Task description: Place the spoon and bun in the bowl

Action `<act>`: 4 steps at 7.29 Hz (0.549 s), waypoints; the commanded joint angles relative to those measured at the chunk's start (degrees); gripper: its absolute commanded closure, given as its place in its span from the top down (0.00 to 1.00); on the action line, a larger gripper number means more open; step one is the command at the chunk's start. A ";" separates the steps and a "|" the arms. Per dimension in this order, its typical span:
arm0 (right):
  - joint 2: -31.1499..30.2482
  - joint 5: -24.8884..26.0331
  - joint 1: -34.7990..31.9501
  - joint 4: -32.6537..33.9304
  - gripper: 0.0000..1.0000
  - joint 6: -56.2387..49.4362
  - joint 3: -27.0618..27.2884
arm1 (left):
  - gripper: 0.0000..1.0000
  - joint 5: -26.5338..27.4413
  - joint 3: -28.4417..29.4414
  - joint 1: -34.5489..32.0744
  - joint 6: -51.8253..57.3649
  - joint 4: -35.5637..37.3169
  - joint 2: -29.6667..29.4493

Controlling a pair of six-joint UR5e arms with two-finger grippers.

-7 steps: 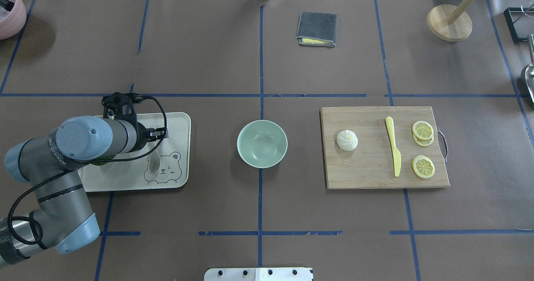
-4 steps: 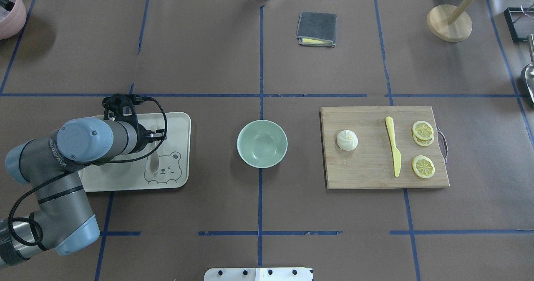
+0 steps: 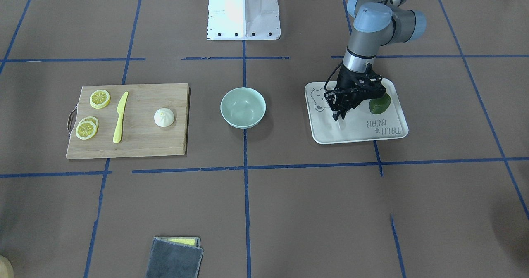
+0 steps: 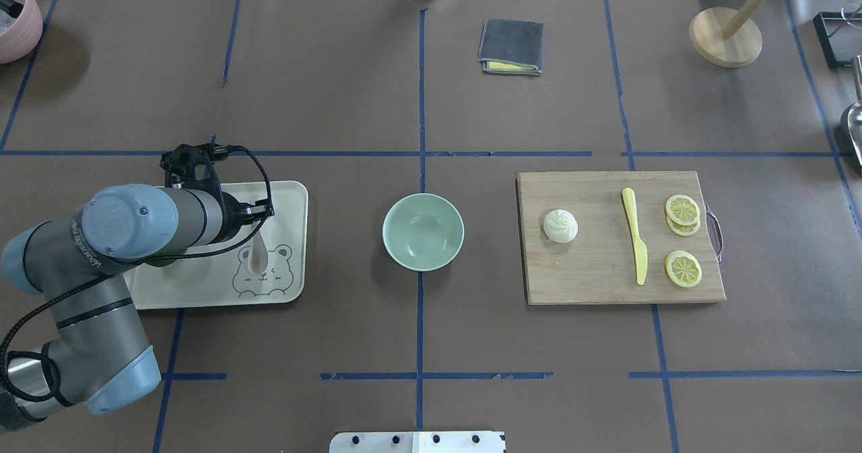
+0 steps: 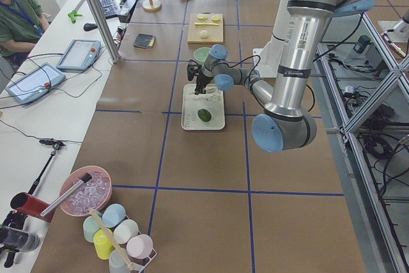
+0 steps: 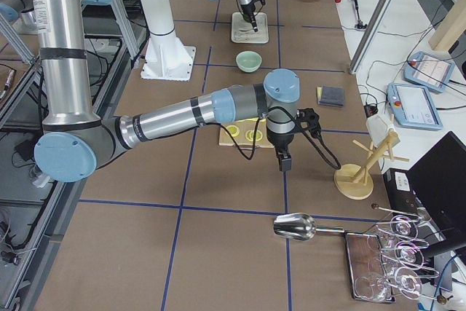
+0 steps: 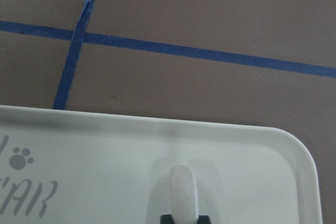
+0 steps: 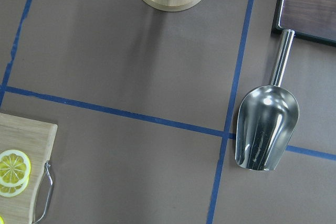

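My left gripper (image 3: 337, 116) stands over the cream bear tray (image 4: 289, 197), shut on the handle of the off-white spoon (image 7: 184, 190). The spoon's scoop (image 4: 256, 259) hangs just above the tray beside the bear drawing. The mint-green bowl (image 4: 423, 231) stands empty at the table's centre, to the right of the tray. The white pleated bun (image 4: 560, 225) sits on the left part of the wooden cutting board (image 4: 592, 285). My right gripper (image 6: 282, 159) hangs over the table beyond the board's right end. I cannot tell whether it is open or shut.
A green avocado (image 3: 379, 103) lies on the tray beside the left gripper. A yellow knife (image 4: 636, 237) and lemon slices (image 4: 683, 211) lie on the board. A grey cloth (image 4: 511, 46), a wooden stand (image 4: 725, 36) and a metal scoop (image 8: 265, 129) lie further off.
The left wrist has shifted a little, and the spoon's scoop has moved slightly right and away from the tray's near edge with it. Bowl and bun have not moved.
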State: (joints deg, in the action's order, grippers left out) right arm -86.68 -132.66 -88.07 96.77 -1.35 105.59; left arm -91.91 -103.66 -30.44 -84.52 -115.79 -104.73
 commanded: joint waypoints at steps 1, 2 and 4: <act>0.02 -0.05 0.00 0.00 1.00 0.38 0.22 | 0.00 2.76 -0.23 0.03 -12.46 9.72 -9.29; 0.02 -0.05 0.00 0.00 1.00 0.38 0.23 | 0.00 4.10 0.12 0.12 -15.91 18.58 -17.01; 0.02 -0.05 0.00 0.00 1.00 0.56 0.05 | 0.00 4.11 7.54 1.52 -23.47 23.24 -27.50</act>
State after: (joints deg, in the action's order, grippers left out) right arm -86.66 -132.72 -88.07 96.77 -0.86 105.74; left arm -88.10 -101.03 -29.70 -103.32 -95.45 -125.46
